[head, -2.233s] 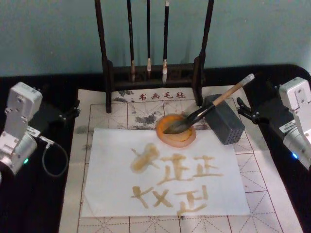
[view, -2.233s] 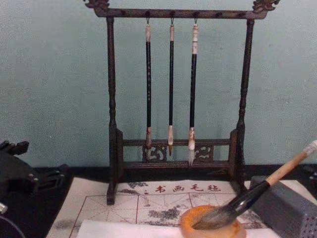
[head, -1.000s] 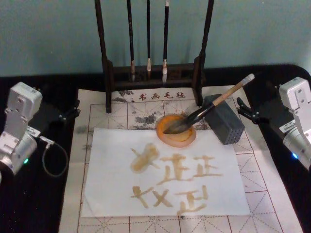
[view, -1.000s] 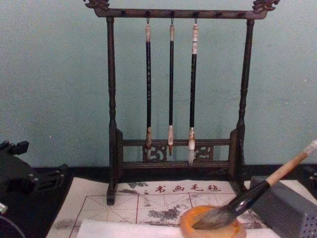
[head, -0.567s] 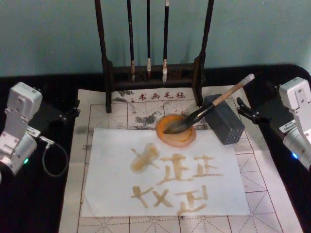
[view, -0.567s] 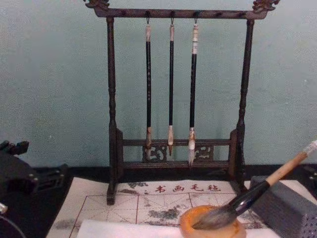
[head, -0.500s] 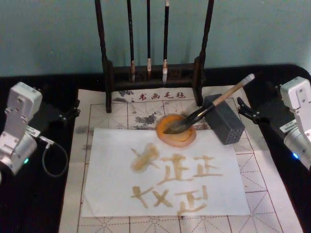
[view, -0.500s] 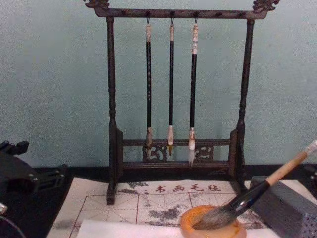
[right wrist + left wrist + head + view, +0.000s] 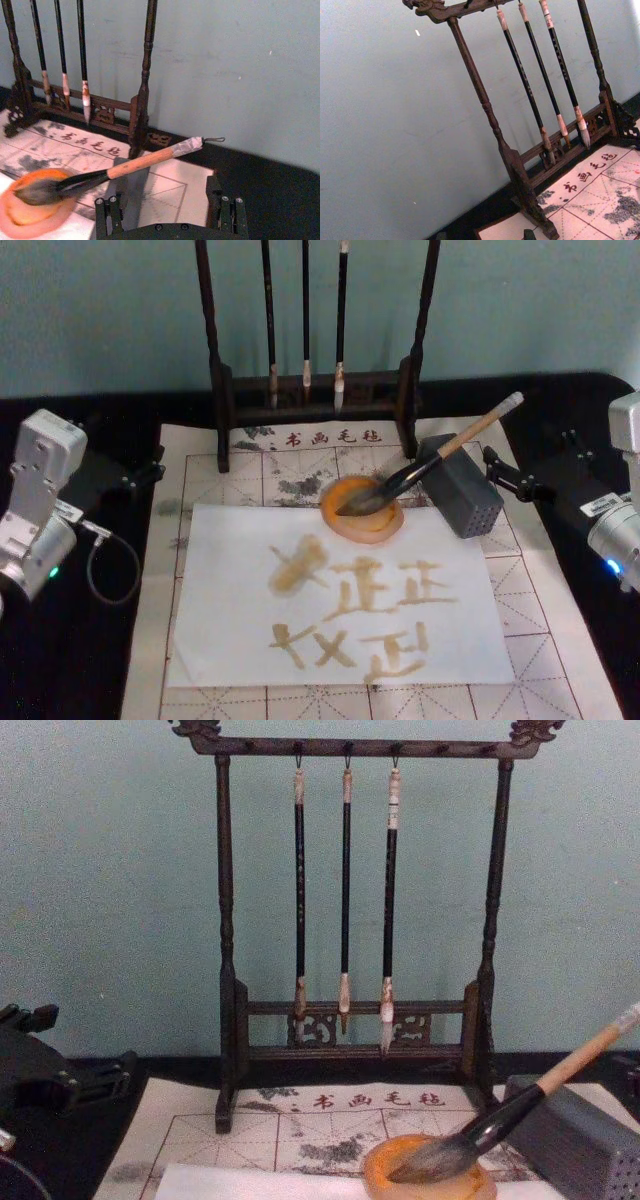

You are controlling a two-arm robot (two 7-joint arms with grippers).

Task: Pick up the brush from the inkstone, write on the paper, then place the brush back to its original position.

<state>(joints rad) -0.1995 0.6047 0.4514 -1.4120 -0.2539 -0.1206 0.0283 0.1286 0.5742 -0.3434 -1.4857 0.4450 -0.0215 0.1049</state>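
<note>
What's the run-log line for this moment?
brush: bristles in inkstone, handle on grey block | paper: amber strokes | right gripper: open, right of grey block | left gripper: parked left of mat

Rack (image 9: 487,107): dark wood, standing at the mat's 12 o'clock edge, in front of a pale wall (image 9: 395,125).
Slim brushes (image 9: 541,75): three, hanging from the crossbar between the posts.
Mat (image 9: 600,200): beige, with a red grid and red characters.
Left gripper (image 9: 485,235): tips apart.

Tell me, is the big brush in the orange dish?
In. The brush lies bristles-down in the inkstone, handle leaning on the grey block.
</note>
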